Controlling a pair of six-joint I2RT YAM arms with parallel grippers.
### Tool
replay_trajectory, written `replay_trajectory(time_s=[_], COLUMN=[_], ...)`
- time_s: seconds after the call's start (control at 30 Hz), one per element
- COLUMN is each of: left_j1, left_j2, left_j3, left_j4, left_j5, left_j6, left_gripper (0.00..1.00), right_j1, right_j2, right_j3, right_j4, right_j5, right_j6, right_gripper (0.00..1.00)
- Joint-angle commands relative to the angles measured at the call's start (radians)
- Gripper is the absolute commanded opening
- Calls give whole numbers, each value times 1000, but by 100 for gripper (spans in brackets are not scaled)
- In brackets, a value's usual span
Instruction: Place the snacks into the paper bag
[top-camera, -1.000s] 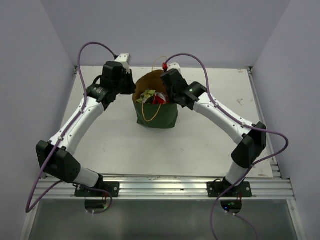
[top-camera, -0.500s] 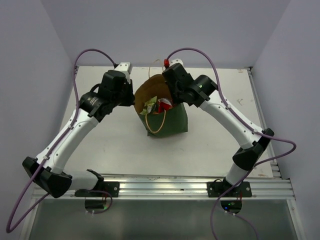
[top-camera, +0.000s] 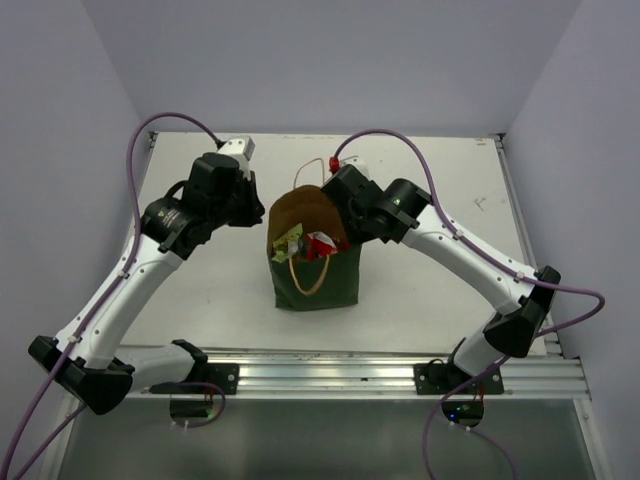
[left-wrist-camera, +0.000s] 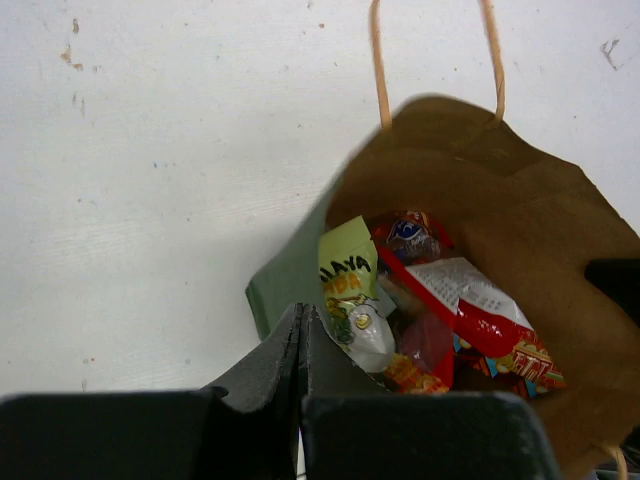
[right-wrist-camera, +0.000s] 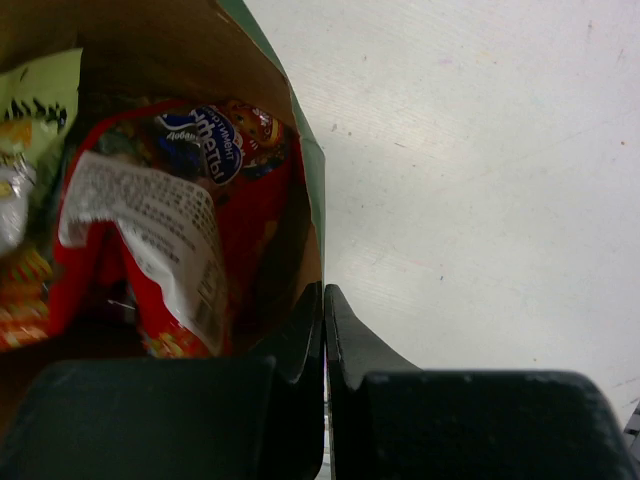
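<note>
Holding the upright dark green paper bag (top-camera: 315, 280) steady matters most. The left gripper (left-wrist-camera: 303, 310) and right gripper (right-wrist-camera: 323, 290) each have their jaws pinched shut on opposite rims. The glossy red candy bag (left-wrist-camera: 470, 310) and small yellow-green packet (left-wrist-camera: 347, 270) lie inside. I would keep the rims level over the white surface (top-camera: 220, 290), since tugging them apart could tear the paper.

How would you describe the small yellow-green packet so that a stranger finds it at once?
At the middle of the white table is the dark green paper bag. Inside, left of the larger red candy bag, sits the yellow-green packet, marked with black lettering.
</note>
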Motion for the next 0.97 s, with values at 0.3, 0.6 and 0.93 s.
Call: replay_trajectory(time_s=[0.3, 0.6, 0.93], left_j1=[0, 0, 6], left_j2=[-38, 115, 149], left_j3=[25, 456, 541], left_j4=[69, 127, 156], left_j5=[4, -277, -343], left_j6=[11, 203, 248], left_gripper=[33, 67, 82], right_j1=[23, 33, 31], right_j2=[-77, -49, -134], right_j3=[11, 340, 332], right_j4=[14, -12, -3], right_j5=[57, 184, 528], right_j6=[30, -70, -153], right_gripper=[39, 59, 63])
